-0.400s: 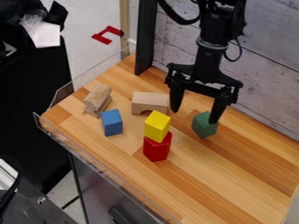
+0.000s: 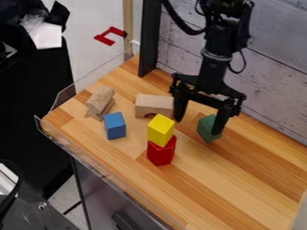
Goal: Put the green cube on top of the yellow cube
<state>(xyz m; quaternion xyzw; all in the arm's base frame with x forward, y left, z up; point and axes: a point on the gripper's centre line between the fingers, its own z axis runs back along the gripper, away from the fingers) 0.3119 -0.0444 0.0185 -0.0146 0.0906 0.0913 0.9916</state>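
Note:
My gripper (image 2: 196, 127) hangs low over the right half of the wooden table, its two fingers spread wide. The right finger stands in front of the green cube (image 2: 205, 128) and covers part of it; whether they touch I cannot tell. The left finger is just behind and right of the yellow cube (image 2: 160, 129), with nothing held between the two. That yellow cube rests, slightly turned, on a red block (image 2: 161, 152).
Left of the stack is a blue cube (image 2: 115, 126). A wooden arch block (image 2: 153, 105) lies behind it, and more wooden pieces (image 2: 100, 102) lie at the left. A plank wall (image 2: 269, 85) borders the table's back; clear edging runs along its left and front.
The gripper has come down a little and shifted slightly left, its right finger now covering more of the green cube. The cubes and blocks have stayed put.

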